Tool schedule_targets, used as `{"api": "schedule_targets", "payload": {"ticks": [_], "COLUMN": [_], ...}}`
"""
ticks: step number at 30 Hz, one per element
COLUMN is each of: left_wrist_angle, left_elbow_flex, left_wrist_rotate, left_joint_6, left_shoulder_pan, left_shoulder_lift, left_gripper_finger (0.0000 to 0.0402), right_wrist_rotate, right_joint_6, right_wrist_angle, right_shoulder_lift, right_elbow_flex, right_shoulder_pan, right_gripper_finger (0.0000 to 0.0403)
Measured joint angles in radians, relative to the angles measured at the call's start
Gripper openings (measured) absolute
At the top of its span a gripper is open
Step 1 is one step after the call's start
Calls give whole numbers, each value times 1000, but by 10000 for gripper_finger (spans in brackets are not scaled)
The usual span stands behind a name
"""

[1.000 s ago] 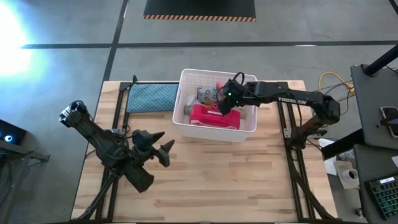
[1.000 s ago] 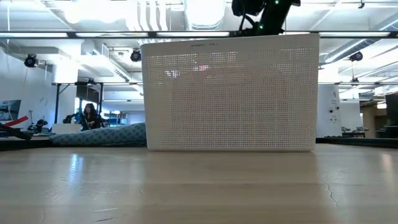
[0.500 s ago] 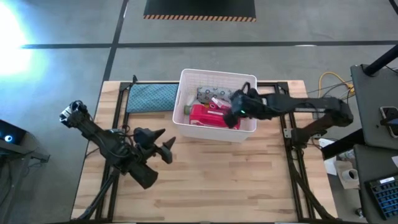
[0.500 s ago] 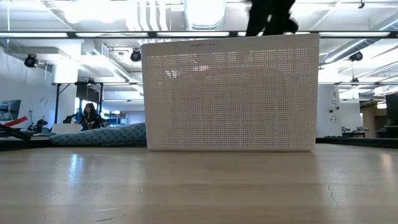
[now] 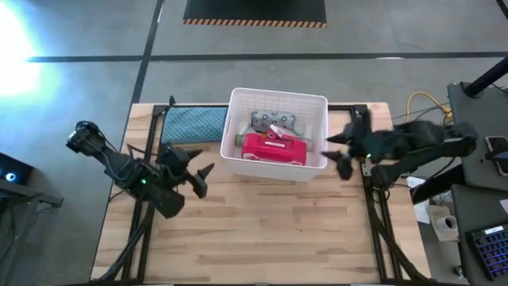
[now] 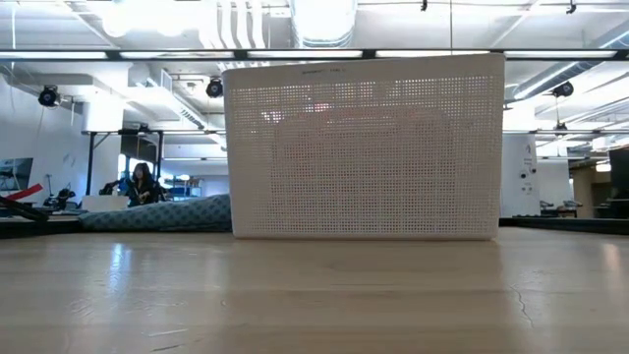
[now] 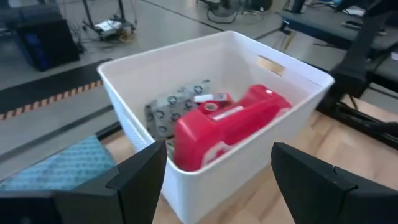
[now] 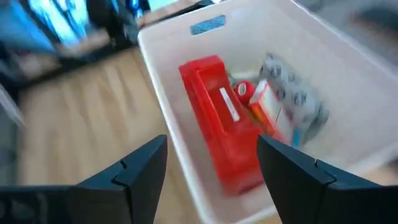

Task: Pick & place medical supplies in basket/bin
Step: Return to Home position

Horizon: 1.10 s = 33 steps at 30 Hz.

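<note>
The right tool [image 5: 341, 152] hangs released and empty just off the right-hand wall of the white bin [image 5: 278, 96], above the table [image 5: 262, 230]. In its wrist view its two dark fingers [image 8: 140, 171] stand wide apart with nothing between them, framing the bin's inside.

The left tool [image 5: 194, 168] is likewise released and empty, its fingers [image 7: 134, 183] spread. It sits over the left part of the table, a little in front of the bin's left front corner and apart from it, pointing toward the bin.

The bin stands at the far middle of the table. Inside it the red case [image 5: 274, 149] lies along the near wall, tilted with one long edge raised (its white label shows on top in the right wrist view). Behind it, against the far wall, lies the grey-white soft pack [image 5: 274, 121] with its dark printed pattern. Between the case and the pack sit an orange-red box [image 8: 267, 106] and a small red item [image 8: 244, 91], both touching the case; what else lies under them I cannot tell.

Left of the bin, touching its side, the blue-grey folded cloth [image 5: 193, 125] lies flat on the table.

In the low view the bin's slotted front wall fills the middle, the cloth shows beside it, and a person [image 6: 142, 183] sits far off in the room behind.
</note>
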Motion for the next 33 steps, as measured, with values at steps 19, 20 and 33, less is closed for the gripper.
{"api": "schedule_targets", "payload": {"ticks": [19,20,33], "left_wrist_angle": [1447,1615,1578], "left_elbow_flex": [-585,-648,-835], "left_wrist_rotate": [425,515,811], "left_joint_6": [728,785,810], "left_shoulder_pan": [15,32,237], "left_shoulder_lift": [-174,-174,-422], "left_gripper_finger": [269,269,269], "right_wrist_rotate": [-381,-405,-325], "right_joint_6": [-39,-44,-93], "right_wrist_angle": [760,836,774], "right_shoulder_lift": [-224,-231,-567], "right_elbow_flex": [-460,-506,-677], "right_shoulder_pan": [133,133,133], "right_gripper_finger": [240,240,240]}}
